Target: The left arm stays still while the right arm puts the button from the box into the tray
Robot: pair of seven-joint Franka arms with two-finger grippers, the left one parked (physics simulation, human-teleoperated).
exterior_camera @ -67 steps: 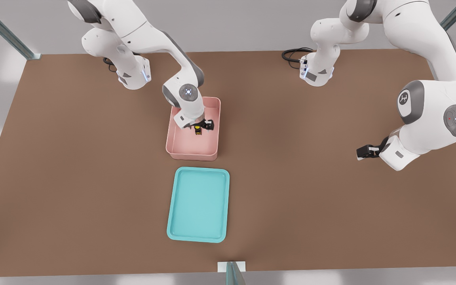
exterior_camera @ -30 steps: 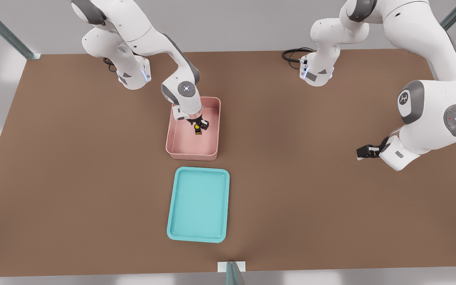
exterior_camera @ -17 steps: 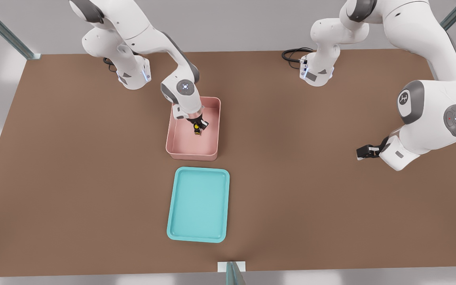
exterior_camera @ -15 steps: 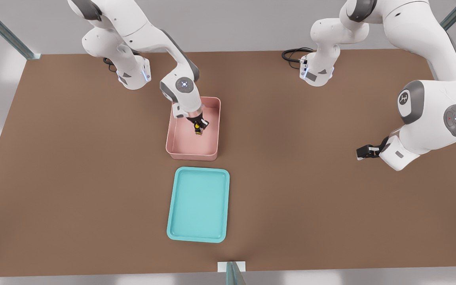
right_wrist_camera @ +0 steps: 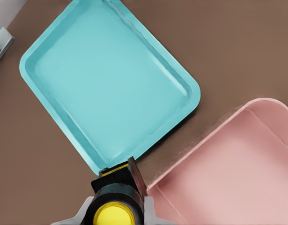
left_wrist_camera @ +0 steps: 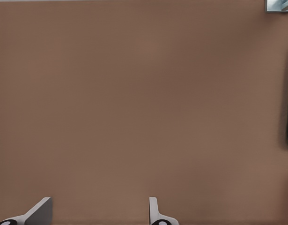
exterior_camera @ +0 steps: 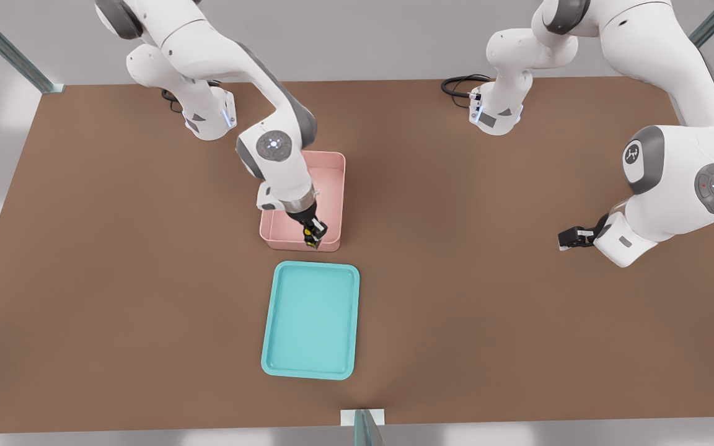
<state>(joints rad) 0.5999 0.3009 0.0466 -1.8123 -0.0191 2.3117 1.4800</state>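
A: Position of the right arm's black two-finger gripper?

B: Raised over the near wall of the pale pink tall-walled plastic box, on the side facing the shallow turquoise plastic tray. Fingers closed tight on the tiny push-button with yellow round cap and black body; nothing else held.

A: Key relation for the coming move?

B: The tray lies just past that box wall, towards the camera in the front view, long axis running away from the box. My judgement: carry forward over the short rim, lower, release.

A: Wrist view adds?

B: Yellow cap seated between the finger pads, tray floor bare ahead, box corner beside it. Front view also shows the gap of brown table between box and tray; the button itself is barely resolved there
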